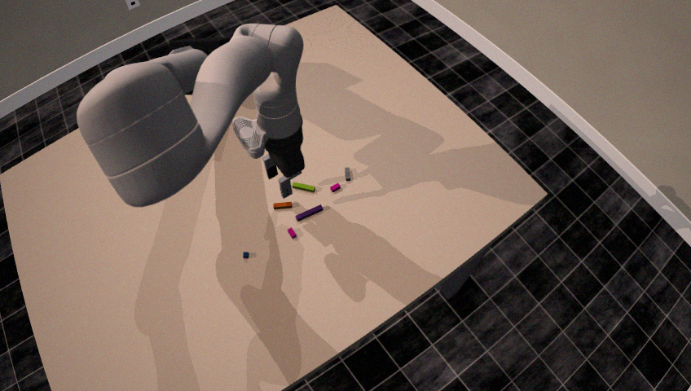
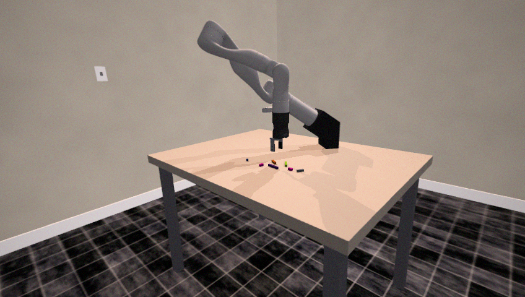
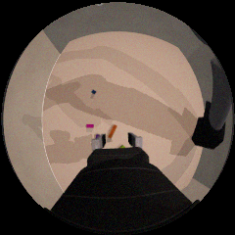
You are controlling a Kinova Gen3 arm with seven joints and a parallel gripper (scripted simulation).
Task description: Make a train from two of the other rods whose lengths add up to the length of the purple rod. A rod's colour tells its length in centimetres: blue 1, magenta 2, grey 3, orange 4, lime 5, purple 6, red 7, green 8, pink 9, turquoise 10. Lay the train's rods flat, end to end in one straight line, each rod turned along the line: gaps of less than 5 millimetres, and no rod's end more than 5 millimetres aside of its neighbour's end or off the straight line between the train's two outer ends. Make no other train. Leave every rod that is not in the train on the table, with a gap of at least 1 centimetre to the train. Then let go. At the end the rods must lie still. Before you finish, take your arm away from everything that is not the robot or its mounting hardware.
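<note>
The purple rod [image 1: 309,213] lies flat near the table's middle. An orange rod [image 1: 282,205] lies just left of it, apart. A lime rod [image 1: 303,186] lies above them. One magenta rod [image 1: 335,187] lies right of the lime rod, another magenta rod [image 1: 291,233] below the purple rod. A grey rod [image 1: 347,173] lies furthest right. A small blue rod [image 1: 245,254] lies apart at the lower left. My gripper [image 1: 277,178] is open and empty, hovering above the table by the lime rod's left end. In the wrist view the orange rod [image 3: 112,131] shows between the fingers.
The arm's black base [image 2: 325,129] stands at the table's far side. The table's edges are far from the rods in the top and exterior views.
</note>
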